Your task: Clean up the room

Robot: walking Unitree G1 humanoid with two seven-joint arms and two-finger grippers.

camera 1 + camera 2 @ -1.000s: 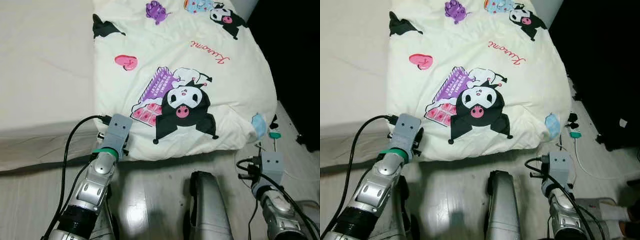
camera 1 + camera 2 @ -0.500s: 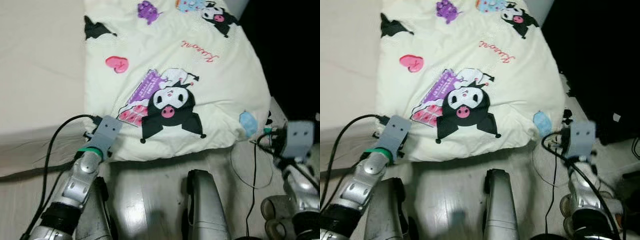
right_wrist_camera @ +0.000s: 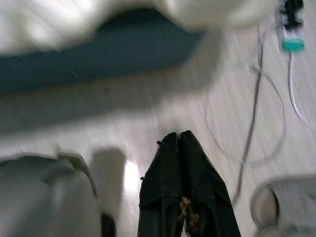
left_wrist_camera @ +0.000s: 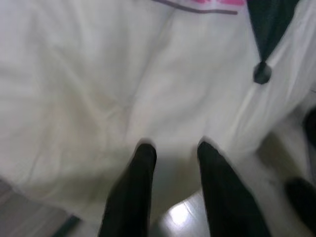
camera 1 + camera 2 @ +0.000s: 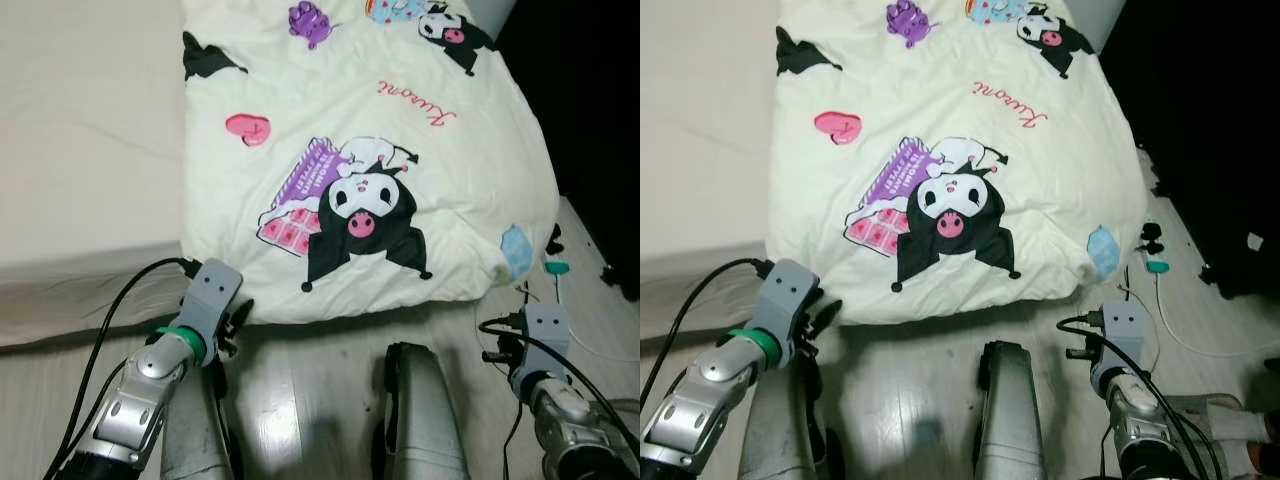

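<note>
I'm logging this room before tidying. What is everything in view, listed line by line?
Blanket: one, cream with cartoon prints, spread over the bed's right part, its corner hanging at the foot.
Bed sheet: one, off-white, left part of the bed.
Cable: one, white, with a teal plug, on the wooden floor right of the bed.
Left gripper: one, black, jaws open just short of the blanket's edge.
Right gripper: one, black, jaws shut, above the floor.

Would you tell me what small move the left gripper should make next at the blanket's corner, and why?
Probably ease the left gripper forward and close on the blanket edge. Its fingers stand open just short of the cream fabric hanging over the bed's near corner, gripping nothing yet. The right gripper is shut, well above the floor.
</note>
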